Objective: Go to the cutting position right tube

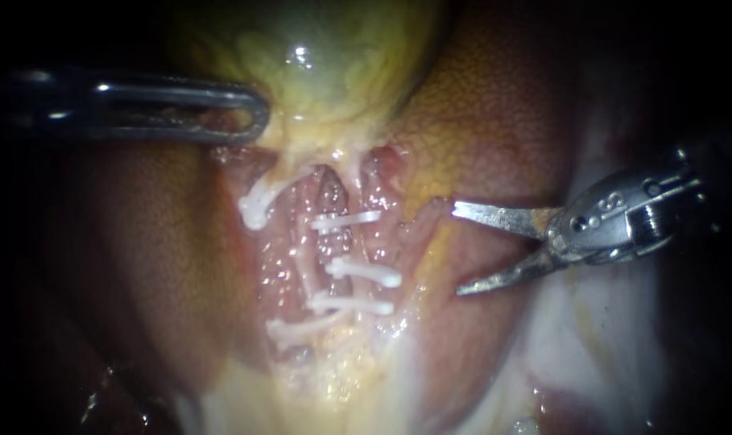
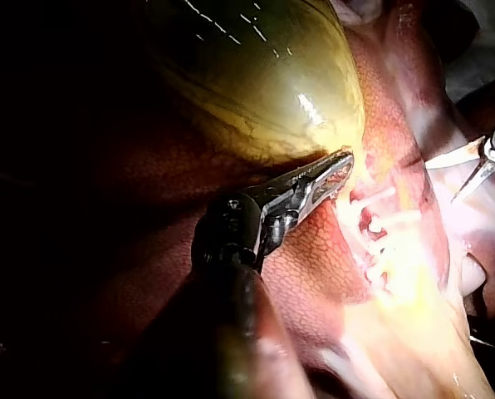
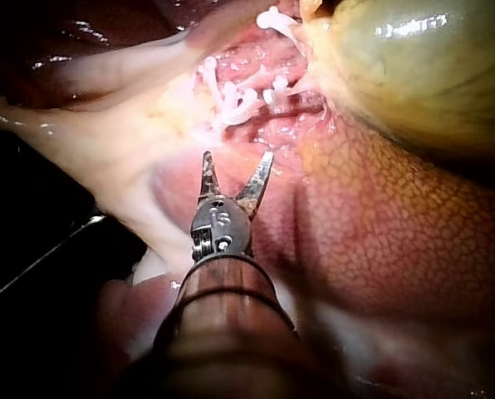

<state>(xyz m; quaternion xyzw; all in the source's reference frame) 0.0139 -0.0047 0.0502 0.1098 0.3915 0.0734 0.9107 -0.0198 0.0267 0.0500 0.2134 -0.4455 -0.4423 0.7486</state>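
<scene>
Right instrument (image 1: 456, 250): blades spread wide, nothing between them, over liver (image 1: 494, 121), apart from clips (image 1: 345, 219). Right tube (image 1: 325, 242) lies in opened bed below gallbladder (image 1: 325, 64), crossed by three white clips. Left instrument (image 1: 254, 121): jaws closed on gallbladder at its neck, apparently tensioning it. Next move, as judged: advance with blades open, straddle tube in gap between upper and middle clips, square to tube, tips clear of clips and liver.
</scene>
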